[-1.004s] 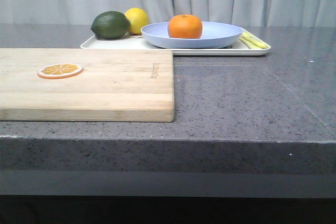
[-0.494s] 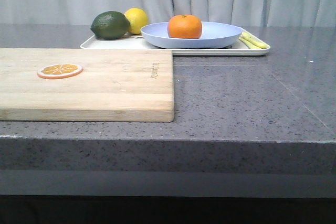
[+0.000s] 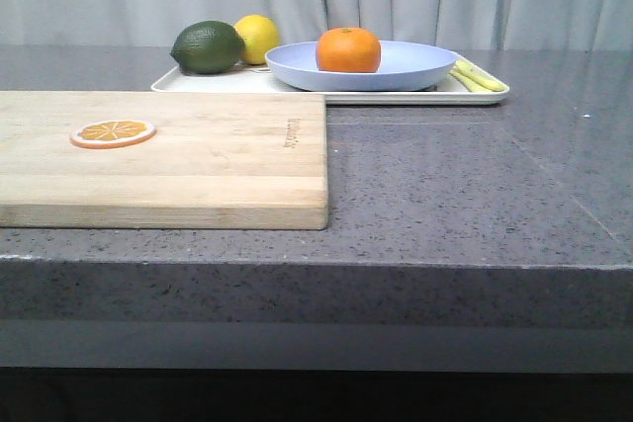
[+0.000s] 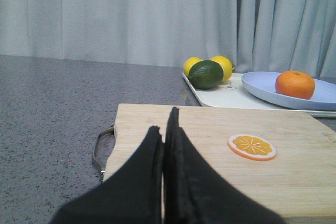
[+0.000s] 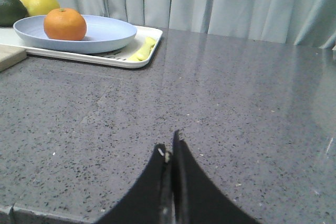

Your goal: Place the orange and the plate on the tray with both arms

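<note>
- The grey stone table (image 3: 445, 195) fills the front view, and no arm shows there at all; both look pulled back toward the near edge, so the work reads as done.
- The cutting board (image 3: 198, 160) lies at the front left, near the tray but apart from it, with nothing on it except the orange slice (image 3: 113, 132). It plays no part in the task.
- The tray (image 3: 396, 97) sits at the far side, long edge facing us, carrying everything the job asks for.
- The plate (image 3: 415, 66) rests flat on the tray, toward its right half, a sensible place since the fruit holds the left end.
- The orange (image 3: 348, 49) sits inside the plate, left of its middle, and the shallow rim stops it rolling.
- A green fruit (image 3: 208, 46) and a lemon (image 3: 259, 37) crowd the tray's left end; the left wrist view shows a 2nd yellow fruit behind, hidden from the front.
- Pale yellow pieces (image 3: 477, 76) lie by the plate's right side; I cannot tell what they are.
- The left gripper (image 4: 165, 129) is held back short of the board, pointing level toward it, fingers pressed together, empty.
- The right gripper (image 5: 171, 153) is held back at the near edge, pointing level toward bare table, fingers pressed together, holding nothing.
</note>
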